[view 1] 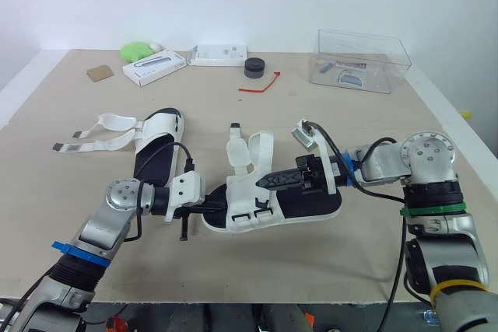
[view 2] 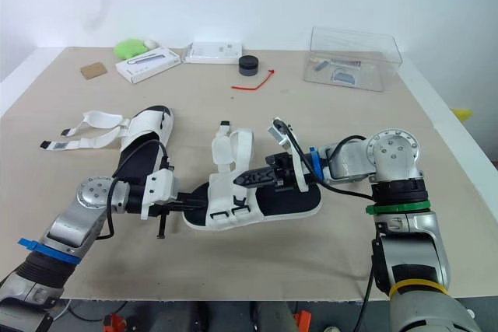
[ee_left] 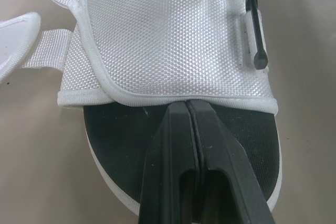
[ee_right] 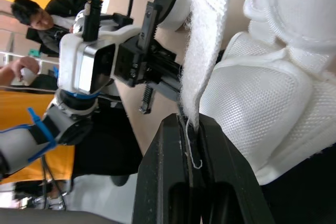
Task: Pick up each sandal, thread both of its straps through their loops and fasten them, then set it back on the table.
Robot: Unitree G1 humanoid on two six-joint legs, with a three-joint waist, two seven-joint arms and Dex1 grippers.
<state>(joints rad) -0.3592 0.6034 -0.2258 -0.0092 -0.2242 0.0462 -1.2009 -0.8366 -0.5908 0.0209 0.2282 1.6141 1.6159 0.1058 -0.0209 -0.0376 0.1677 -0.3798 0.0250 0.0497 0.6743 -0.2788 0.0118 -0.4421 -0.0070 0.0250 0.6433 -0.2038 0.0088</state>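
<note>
Resting near the middle of the table, a white mesh sandal with a black footbed lies toe to the left, between two robot grippers. The left gripper reaches in from the left with its two black fingers pressed together, tips at the hem of the mesh upper over the toe; whether they pinch that hem cannot be told. The right gripper reaches in from the right, fingers closed tight on a white webbing strap with a loose thread at its edge. A second sandal lies to the far left, its straps spread open and unfastened. The sandal looks light, with a fairly stiff sole and soft, floppy straps that will bend and twist rather than push straight through a loop. The webbing is best gripped close to its free end, so little length is left to buckle. The sole rim or the firm hem is likely the steadiest place to brace the shoe.
</note>
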